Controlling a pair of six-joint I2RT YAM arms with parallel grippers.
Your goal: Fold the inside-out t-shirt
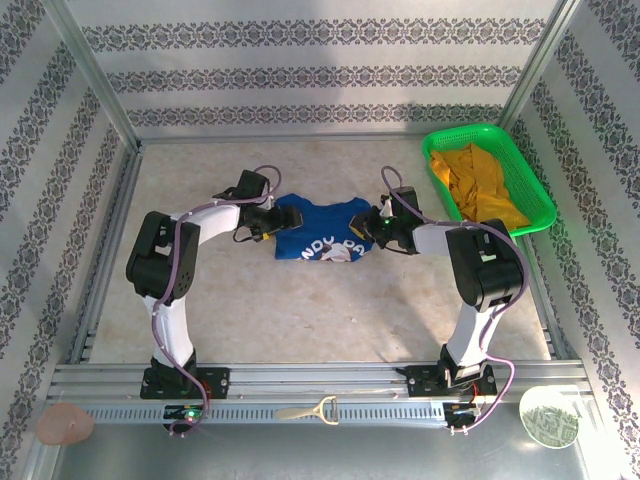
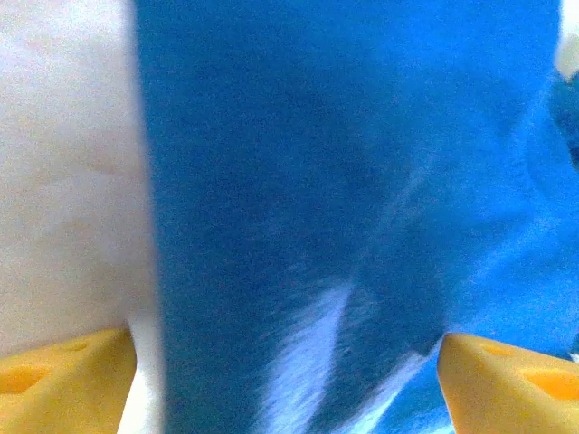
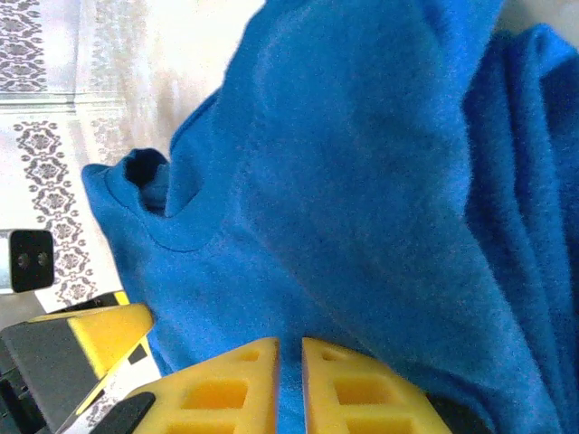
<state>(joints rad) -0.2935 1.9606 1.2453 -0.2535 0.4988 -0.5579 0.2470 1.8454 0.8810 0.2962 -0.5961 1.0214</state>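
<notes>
Found the t-shirt (image 1: 320,238) lying doubled and mostly flat near the middle of the worktop (image 1: 300,320), between the two arms, with white letters showing on its near part. Judged it as not yet folded: a nearly straight near edge, but the blue cloth only loosely doubled.

Met the left end effector (image 2: 289,389) low over the left side of the shirt, released, with yellow fingers (image 2: 63,380) wide apart and blue cloth plus a strip of bare worktop between them. Gripped nothing there. Probably stood so wide in order to come down over a thick bunch of cloth.

Met the right end effector (image 3: 289,375) at the right side of the shirt, clenched almost fully, with only a thin slit between the fingers and blue visible in that slit. Read this as a pinch on a thin layer of the t-shirt, close to a rounded seam; could not say exactly which opening. Seemed held so for pinning or lifting this side during a new grip on the other side.

Noticed also a green basket (image 1: 535,210) with a yellow garment (image 1: 480,180) at the far right, well apart from the shirt and outside the work.

Expected as next need: a grip on the left edge, then spreading flat before any fold. Possible trouble: taking two layers at once, because of the doubled cloth.
</notes>
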